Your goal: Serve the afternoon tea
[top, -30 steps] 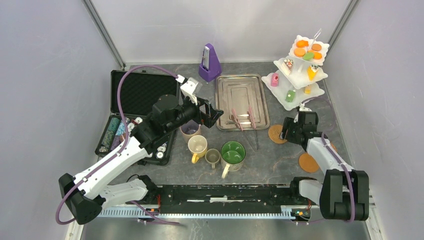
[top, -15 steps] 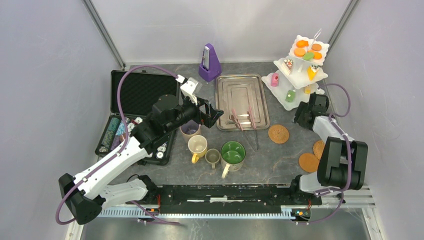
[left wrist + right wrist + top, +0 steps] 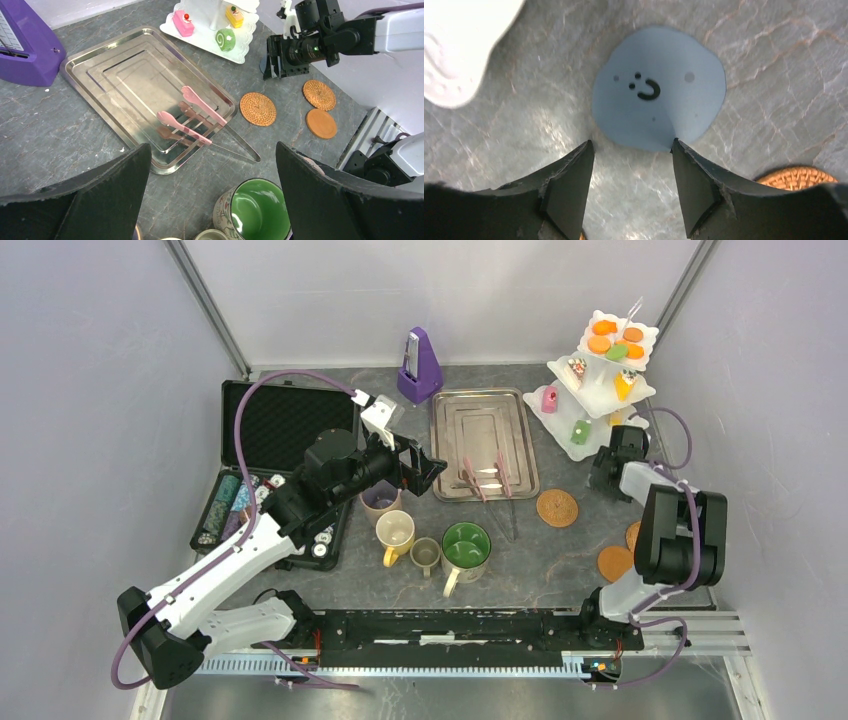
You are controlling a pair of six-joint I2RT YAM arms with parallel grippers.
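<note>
Right gripper [image 3: 631,143]: jaws released, nothing between them, hanging low over pale blue round coaster [image 3: 659,87] on tabletop [image 3: 774,75], centre of wrist view. Overhead, it sits right of centre, just below white three-tier stand [image 3: 598,392] at upper right, pastries [image 3: 599,344] on tiers. Woven coaster [image 3: 557,508] lies just left of it, another coaster [image 3: 614,563] at lower right. Left gripper [image 3: 212,147]: jaws spread wide, empty, above four mugs [image 3: 465,545] clustered at centre. Steel tray [image 3: 450,410] with pink tongs [image 3: 487,478] sits above mugs.

Mugs [image 3: 397,530] before the tray [image 3: 480,425], tiered stand [image 3: 600,392] right of it
</note>
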